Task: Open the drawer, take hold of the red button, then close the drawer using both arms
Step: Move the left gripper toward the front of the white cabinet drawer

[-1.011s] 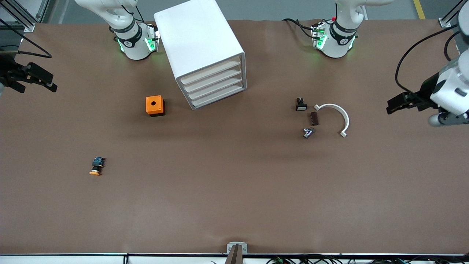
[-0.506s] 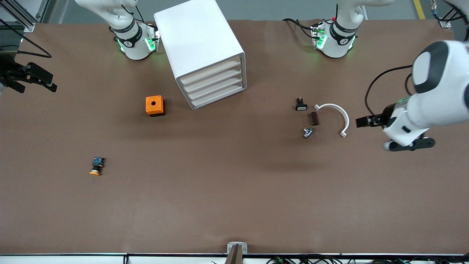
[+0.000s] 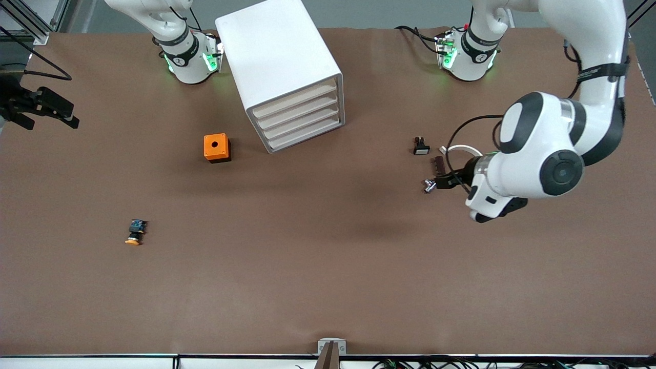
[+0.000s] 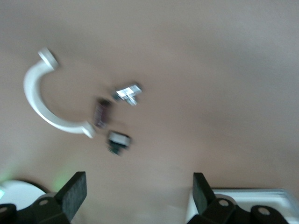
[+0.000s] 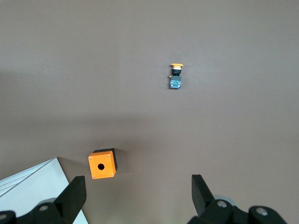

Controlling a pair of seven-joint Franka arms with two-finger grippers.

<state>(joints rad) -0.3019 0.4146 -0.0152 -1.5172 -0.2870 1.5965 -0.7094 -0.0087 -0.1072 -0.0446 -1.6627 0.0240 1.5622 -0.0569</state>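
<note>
1. My right tool [image 3: 61, 114] is waiting, spread wide, over the tabletop's edge at the right arm's end, unmoved since a second ago.
2. The drawer cabinet [image 3: 287, 66] by the base-side edge is sitting fully shut. The button is showing, out on the tabletop.
3. My left tool [image 3: 439, 182], wide and empty, is swinging in from its end's edge over the small parts [image 3: 421, 146]. Opening comes next and calls for reaching a drawer front.

- Both arms on my feed: glossy white shells, black joint bands, round dark end caps.
- Bases carry black collars with a small white logo and green status lights.
- Black cables loop along the left arm, more trail from its base.
- left gripper [image 3: 434, 183] and right gripper [image 3: 72, 122]: black, blocky fingers.
</note>
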